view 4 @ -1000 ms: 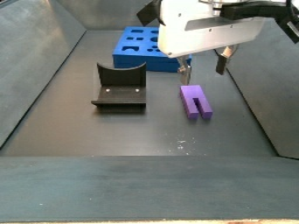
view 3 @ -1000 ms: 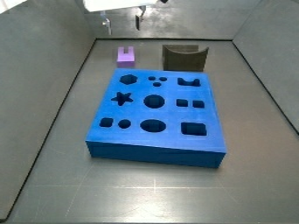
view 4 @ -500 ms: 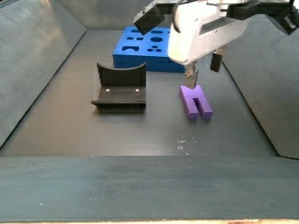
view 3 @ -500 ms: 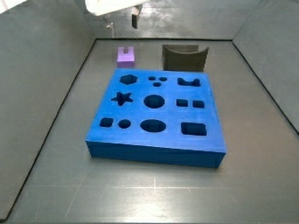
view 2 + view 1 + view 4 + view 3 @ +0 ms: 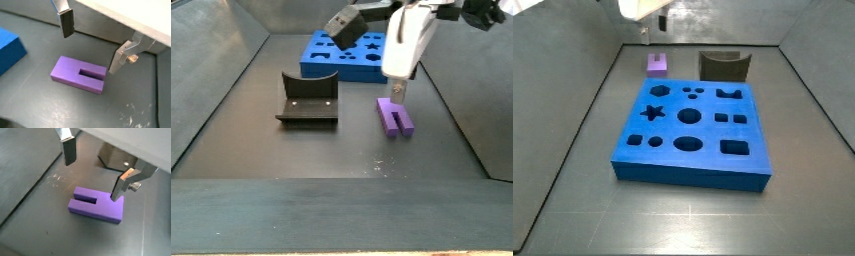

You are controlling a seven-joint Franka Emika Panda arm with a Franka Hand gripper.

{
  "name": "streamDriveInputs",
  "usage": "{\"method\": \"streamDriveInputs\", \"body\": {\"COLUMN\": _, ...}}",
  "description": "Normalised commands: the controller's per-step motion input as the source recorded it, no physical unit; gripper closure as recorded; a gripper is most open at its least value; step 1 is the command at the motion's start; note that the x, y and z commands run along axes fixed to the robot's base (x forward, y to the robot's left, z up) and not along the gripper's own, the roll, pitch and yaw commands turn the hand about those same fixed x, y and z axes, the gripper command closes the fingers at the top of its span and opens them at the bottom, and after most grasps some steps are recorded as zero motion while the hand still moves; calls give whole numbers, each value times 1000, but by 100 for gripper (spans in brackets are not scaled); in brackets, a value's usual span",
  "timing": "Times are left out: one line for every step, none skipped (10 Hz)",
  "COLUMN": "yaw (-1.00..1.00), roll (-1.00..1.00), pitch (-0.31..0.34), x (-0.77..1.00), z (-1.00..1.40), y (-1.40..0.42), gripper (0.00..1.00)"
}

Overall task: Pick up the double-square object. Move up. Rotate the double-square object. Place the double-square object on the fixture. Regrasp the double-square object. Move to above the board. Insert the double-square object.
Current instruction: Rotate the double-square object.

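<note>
The double-square object (image 5: 97, 205) is a light-purple notched block lying flat on the floor, seen in both wrist views (image 5: 75, 75) and both side views (image 5: 656, 65) (image 5: 396, 117). My gripper (image 5: 93, 170) hangs just above it, open and empty, with one finger on each side and not touching it. The gripper also shows in the wrist view (image 5: 91, 42) and in both side views (image 5: 660, 22) (image 5: 398, 90). The dark fixture (image 5: 307, 101) stands beside the piece (image 5: 724, 67). The blue board (image 5: 694, 125) with its cut-outs lies further along the floor.
Grey walls enclose the floor on all sides. The fixture (image 5: 120, 160) stands close behind one finger. A corner of the board (image 5: 10, 47) lies near the piece. Small pale scratches (image 5: 57, 179) mark the floor by the block.
The gripper has turned at the wrist. It stays open. The piece, fixture and board have not moved.
</note>
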Motion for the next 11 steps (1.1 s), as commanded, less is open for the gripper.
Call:
{"method": "streamDriveInputs", "body": {"yaw": 1000, "roll": 2, "pitch": -7, "x": 42, "z": -38, "y": 0, "gripper": 0}}
{"method": "streamDriveInputs", "body": {"yaw": 1000, "roll": 2, "pitch": -8, "x": 42, "z": -38, "y": 0, "gripper": 0}}
{"method": "streamDriveInputs", "body": {"yaw": 1000, "roll": 2, "pitch": -8, "x": 42, "z": -38, "y": 0, "gripper": 0}}
{"method": "streamDriveInputs", "body": {"yaw": 1000, "roll": 2, "pitch": -8, "x": 42, "z": -38, "y": 0, "gripper": 0}}
{"method": "streamDriveInputs", "body": {"yaw": 1000, "roll": 2, "pitch": -9, "x": 42, "z": -37, "y": 0, "gripper": 0}}
{"method": "streamDriveInputs", "body": {"yaw": 1000, "roll": 2, "pitch": -9, "x": 42, "z": -37, "y": 0, "gripper": 0}}
{"method": "streamDriveInputs", "body": {"yaw": 1000, "roll": 2, "pitch": -9, "x": 42, "z": -37, "y": 0, "gripper": 0}}
{"method": "streamDriveInputs", "body": {"yaw": 1000, "roll": 2, "pitch": -10, "x": 42, "z": -37, "y": 0, "gripper": 0}}
{"method": "streamDriveInputs", "body": {"yaw": 1000, "roll": 2, "pitch": -10, "x": 42, "z": -37, "y": 0, "gripper": 0}}
{"method": "streamDriveInputs", "body": {"yaw": 1000, "roll": 2, "pitch": -11, "x": 42, "z": -37, "y": 0, "gripper": 0}}
{"method": "streamDriveInputs", "body": {"yaw": 1000, "roll": 3, "pitch": -11, "x": 42, "z": -37, "y": 0, "gripper": 0}}
